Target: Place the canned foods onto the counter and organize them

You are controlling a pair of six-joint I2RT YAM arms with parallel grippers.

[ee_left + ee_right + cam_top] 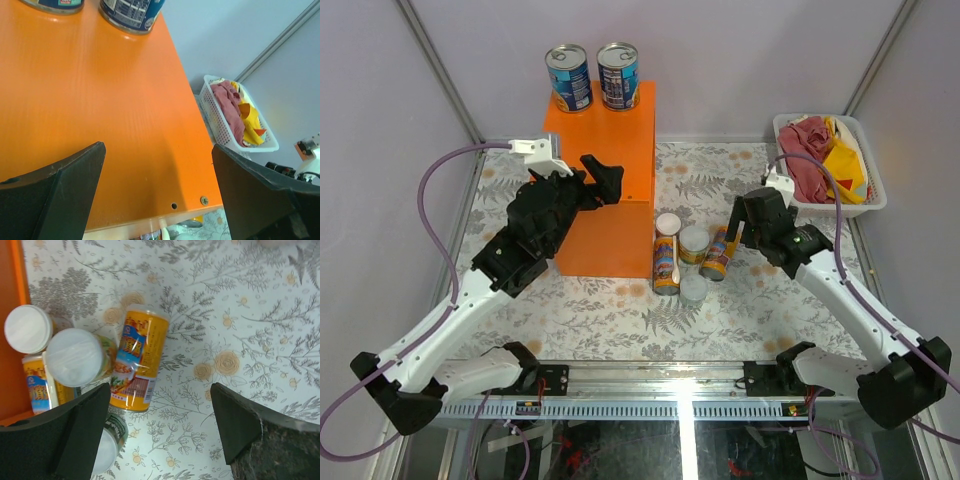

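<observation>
left claw [605, 182]: spread wide, nothing gripped; held over the top of the orange box [610, 140].
orange box: set on the floral bench [760, 300], left of centre.
blue cans: left blue can [569, 77] and right blue can [618, 75] stood upright, side by side, at the far end of the box top.
bench cans: tall can [666, 262] on its side, rear short can [694, 242] and front short can [693, 290] clustered on the bench by the box's near right corner; lying tall can [718, 255] just beside them, on its side.
right claw [733, 228]: spread wide, empty; held above the lying tall can.
white basket [876, 185]: far right, cloths inside.
</observation>
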